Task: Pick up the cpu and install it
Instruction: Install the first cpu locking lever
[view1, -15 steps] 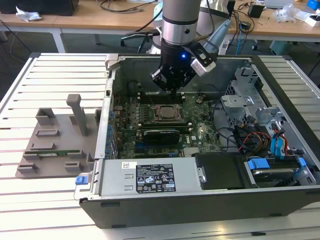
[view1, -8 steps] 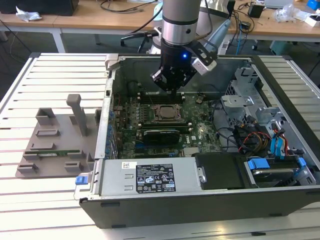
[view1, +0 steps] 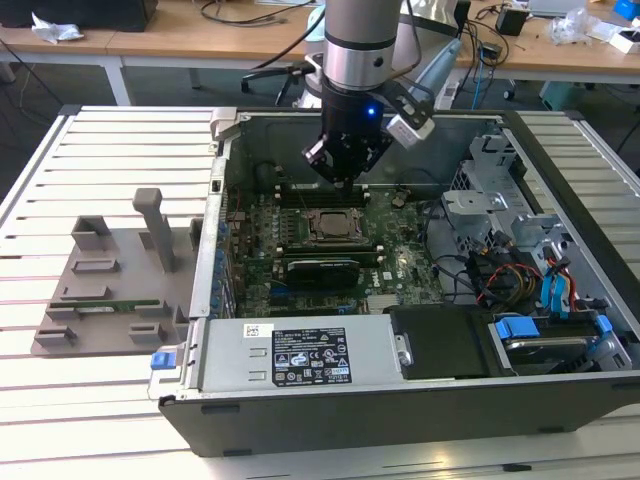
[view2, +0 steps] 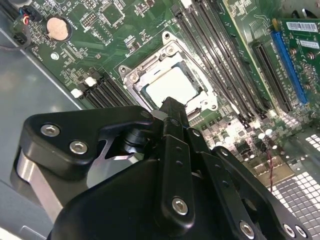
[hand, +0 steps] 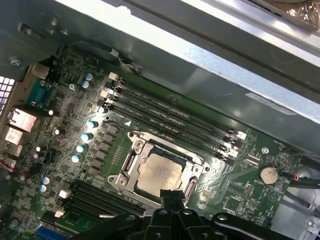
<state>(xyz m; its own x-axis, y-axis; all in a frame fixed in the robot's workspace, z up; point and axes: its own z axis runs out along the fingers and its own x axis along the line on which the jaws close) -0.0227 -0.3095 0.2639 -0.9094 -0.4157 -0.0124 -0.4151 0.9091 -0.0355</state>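
Over the square metal socket (hand: 128, 165), the black claw (view1: 346, 180) hung clenched, empty — the flat silvery-grey cpu (hand: 160, 172), if tilted, could likely damage it.

Low memory slots (hand: 170, 122) flank the socket frame (hand: 126, 167) on both sides, leaving open air above. The pincer (hand: 171, 196) hangs over the cpu (hand: 159, 172) edge. The case wall (hand: 200, 65) seems well apart.

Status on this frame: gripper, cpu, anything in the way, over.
Gripper low over the socket, inside the case. Cpu lies flat in the socket, metal top up. Nothing between gripper and cpu.
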